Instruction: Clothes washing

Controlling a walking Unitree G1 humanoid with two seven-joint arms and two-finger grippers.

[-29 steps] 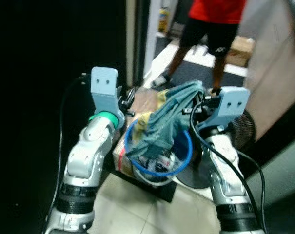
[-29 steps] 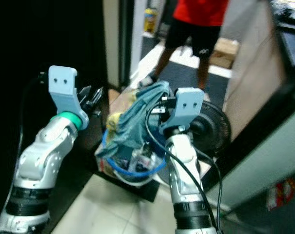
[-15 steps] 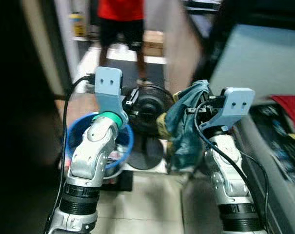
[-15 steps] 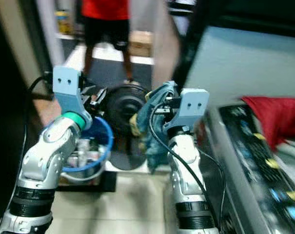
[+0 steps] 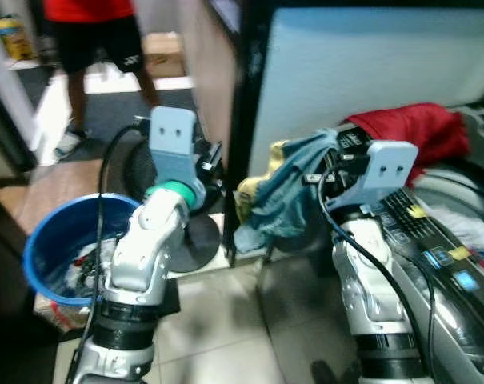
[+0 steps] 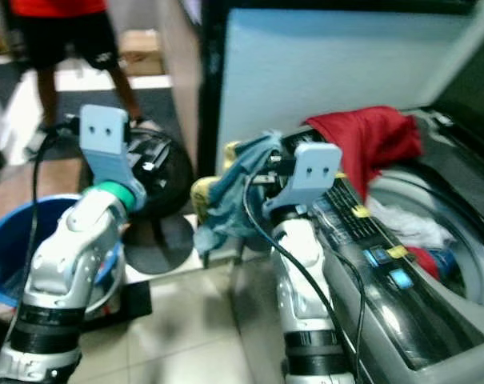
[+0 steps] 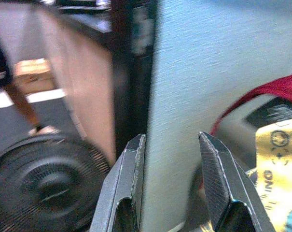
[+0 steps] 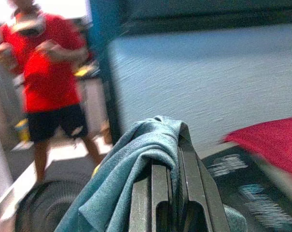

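My right gripper (image 5: 326,172) is shut on a teal-blue garment (image 5: 286,196) with a yellow piece bunched against it; the cloth hangs in the air left of the washing machine (image 6: 402,280). In the right wrist view the teal garment (image 8: 131,183) drapes over the closed fingers (image 8: 160,203). A red garment (image 6: 370,144) lies on the machine's back edge, and white and red laundry sits in its open drum (image 6: 422,228). My left gripper (image 7: 172,183) is open and holds nothing, raised to the right of the blue basket (image 5: 42,240) of clothes on the floor at my left.
A black floor fan (image 5: 158,180) stands behind my left arm. A person in a red shirt and black shorts (image 5: 90,40) stands at the back left. A pale panel (image 5: 362,68) rises behind the washer. Tiled floor (image 5: 218,320) lies between basket and machine.
The view has swung right from the basket to the washing machine. My right gripper still holds the teal garment, which now hangs beside the washer instead of over the basket.
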